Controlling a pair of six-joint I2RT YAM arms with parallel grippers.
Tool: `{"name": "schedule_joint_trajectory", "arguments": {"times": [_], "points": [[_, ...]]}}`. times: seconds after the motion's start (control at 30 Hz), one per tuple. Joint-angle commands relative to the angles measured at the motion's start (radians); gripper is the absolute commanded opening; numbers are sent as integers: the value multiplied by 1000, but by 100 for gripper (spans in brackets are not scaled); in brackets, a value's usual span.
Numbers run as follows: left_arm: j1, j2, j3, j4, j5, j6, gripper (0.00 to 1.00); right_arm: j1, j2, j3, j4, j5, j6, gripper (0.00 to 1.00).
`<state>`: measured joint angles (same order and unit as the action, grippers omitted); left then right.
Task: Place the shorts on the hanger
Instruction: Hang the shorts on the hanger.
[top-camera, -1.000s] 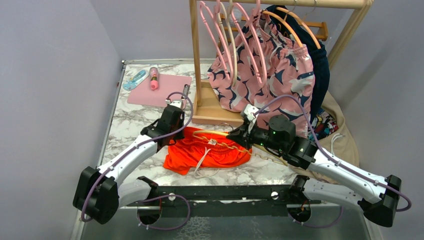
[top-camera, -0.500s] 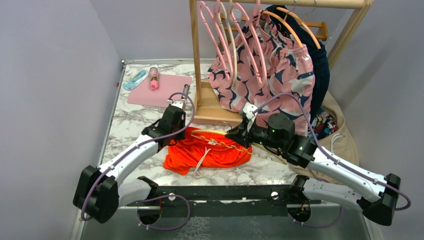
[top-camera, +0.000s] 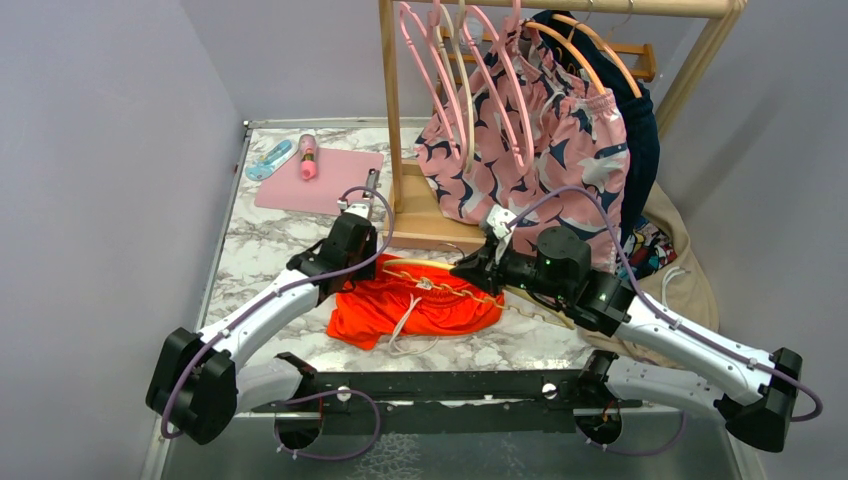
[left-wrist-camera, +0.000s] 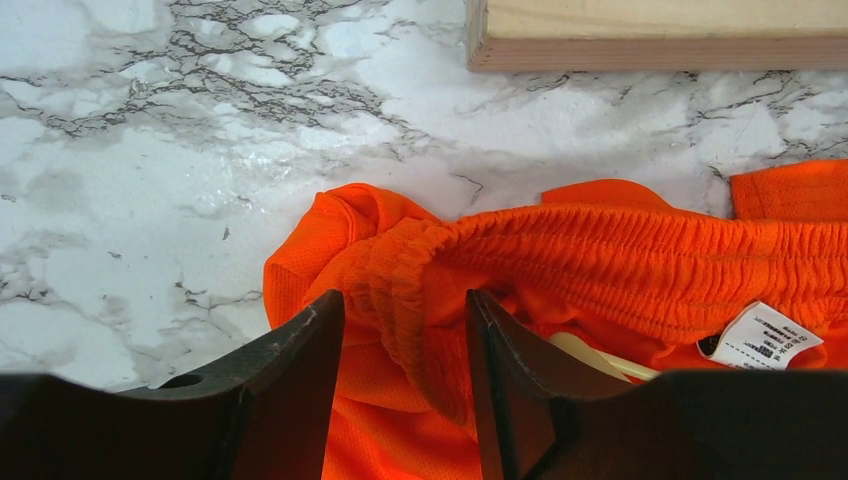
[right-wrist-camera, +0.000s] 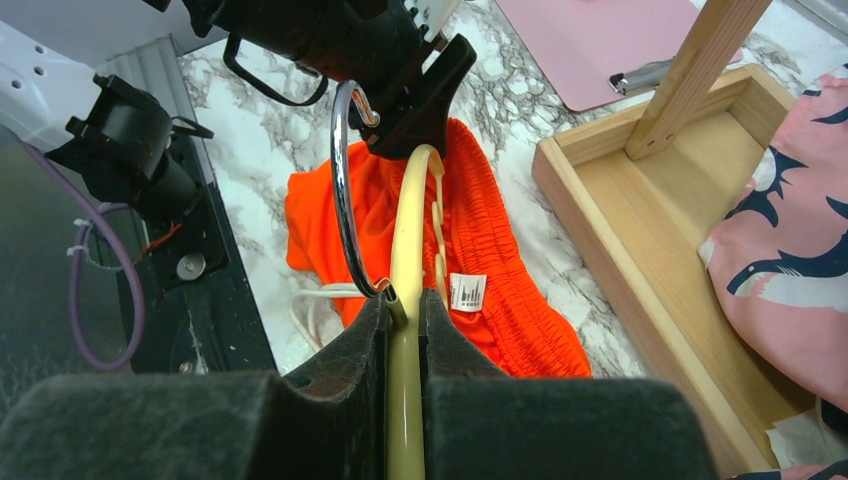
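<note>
Shorts (top-camera: 415, 305) lie flat on the marble table (top-camera: 260, 240) between the 2 arms, waistband running left to right; the hanger (right-wrist-camera: 408, 220), clamped in the right gripper (right-wrist-camera: 403, 310), points along it toward the left gripper (left-wrist-camera: 405, 310), whose parted jaws straddle the waistband's left end

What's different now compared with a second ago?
The left gripper opened wider; its jaws stand apart on either side of the waistband. Everything else stayed: the right gripper still clamps the hanger, and the shorts lie as before.
</note>
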<state>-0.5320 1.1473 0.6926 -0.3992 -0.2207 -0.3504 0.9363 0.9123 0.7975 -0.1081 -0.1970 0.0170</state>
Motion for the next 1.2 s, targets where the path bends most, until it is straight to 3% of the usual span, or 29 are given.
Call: {"name": "schedule_joint_trajectory", "arguments": {"times": [0.0,0.37,0.67,1.03,1.17], "points": [[-14,-7,1,-10,-63,-4,50,6,-26,19,12,-18,2,1],[-26,8,3,-12,-57,-1,34,5,-28,19,11,-18,0,1],[-27,29,5,-11,-41,2,32,5,-24,20,15,-19,2,1],[-33,4,5,-11,-40,7,2,6,-23,17,18,-17,1,1],[-50,-16,3,-4,-26,8,0,5,-23,16,23,-2,-8,1]]}}
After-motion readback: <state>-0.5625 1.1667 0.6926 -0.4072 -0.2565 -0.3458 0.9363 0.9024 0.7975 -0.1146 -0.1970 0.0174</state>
